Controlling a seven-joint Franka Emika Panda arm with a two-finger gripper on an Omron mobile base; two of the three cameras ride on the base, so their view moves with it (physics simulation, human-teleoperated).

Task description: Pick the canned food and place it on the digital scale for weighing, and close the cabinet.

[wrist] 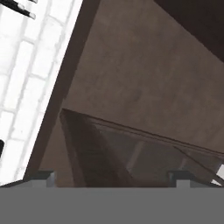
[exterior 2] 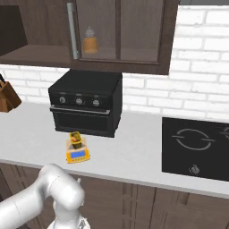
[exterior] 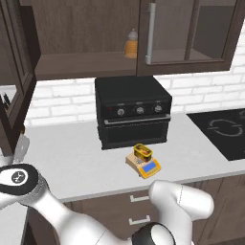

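The canned food (exterior: 142, 152) (exterior 2: 75, 139) stands on the digital scale (exterior: 146, 167) (exterior 2: 78, 155), on the counter in front of the oven. The cabinet (exterior: 95, 33) (exterior 2: 118, 31) hangs above. Its left door (exterior: 21, 72) is swung open at the far left, and the door with the silver handle (exterior: 150, 33) (exterior 2: 70, 31) is closed. My gripper (exterior: 21, 143) (wrist: 111, 178) is raised at the left, just below the open door. It is open and holds nothing. In the hand view, the door's glass pane (wrist: 153, 157) and dark frame (wrist: 81, 148) lie just ahead of the fingertips (wrist: 43, 177).
A black toaster oven (exterior: 133, 115) (exterior 2: 85, 105) sits under the cabinet. An orange bottle (exterior: 131, 45) (exterior 2: 89, 40) stands on the cabinet shelf. A black cooktop (exterior: 222, 129) (exterior 2: 197, 145) lies at the right, and a knife block (exterior 2: 6, 96) at the left.
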